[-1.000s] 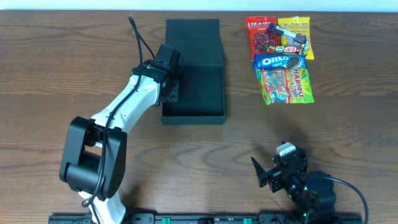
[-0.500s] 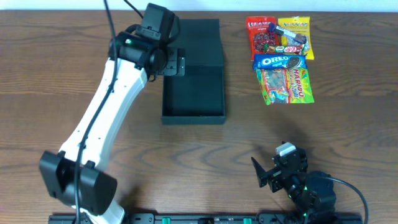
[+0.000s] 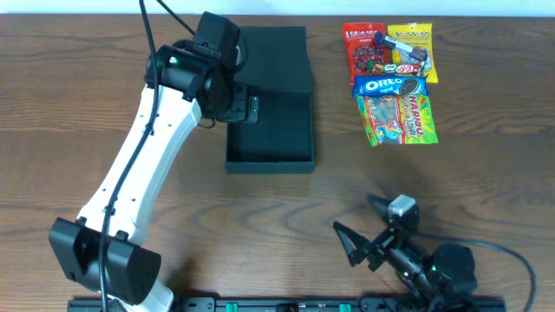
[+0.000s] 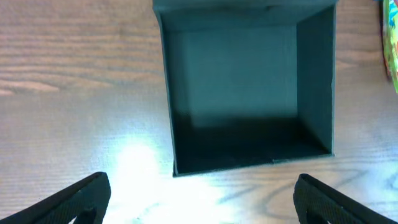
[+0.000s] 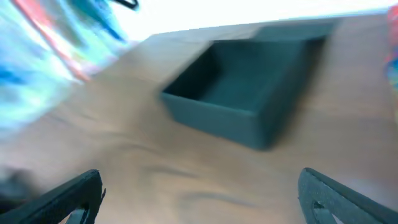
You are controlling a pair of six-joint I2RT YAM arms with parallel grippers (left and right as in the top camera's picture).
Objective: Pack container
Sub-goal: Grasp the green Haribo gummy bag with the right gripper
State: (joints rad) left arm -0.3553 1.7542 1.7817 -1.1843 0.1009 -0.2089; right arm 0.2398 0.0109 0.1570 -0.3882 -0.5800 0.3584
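The container [image 3: 270,164] is a dark box on the table. It lies open and empty, with its flap lid [image 3: 270,54] laid back behind it. My left gripper [image 3: 248,102] hovers at its left wall, open and empty. In the left wrist view the container [image 4: 249,81] fills the upper middle, beyond the wide-apart fingers [image 4: 199,199]. My right gripper [image 3: 362,227] is open and empty, low near the front edge. Its blurred wrist view shows the container [image 5: 242,93] ahead of the fingers [image 5: 199,193].
Snack packets lie at the back right: a red packet [image 3: 364,50], a yellow packet [image 3: 413,48], an Oreo packet [image 3: 389,86] and a gummy packet [image 3: 399,119]. One packet's edge [image 4: 392,43] shows in the left wrist view.
My left arm has stretched out and risen; its gripper went from the container's left wall toward the lid, then came slightly forward. My right gripper has tipped and swung left.
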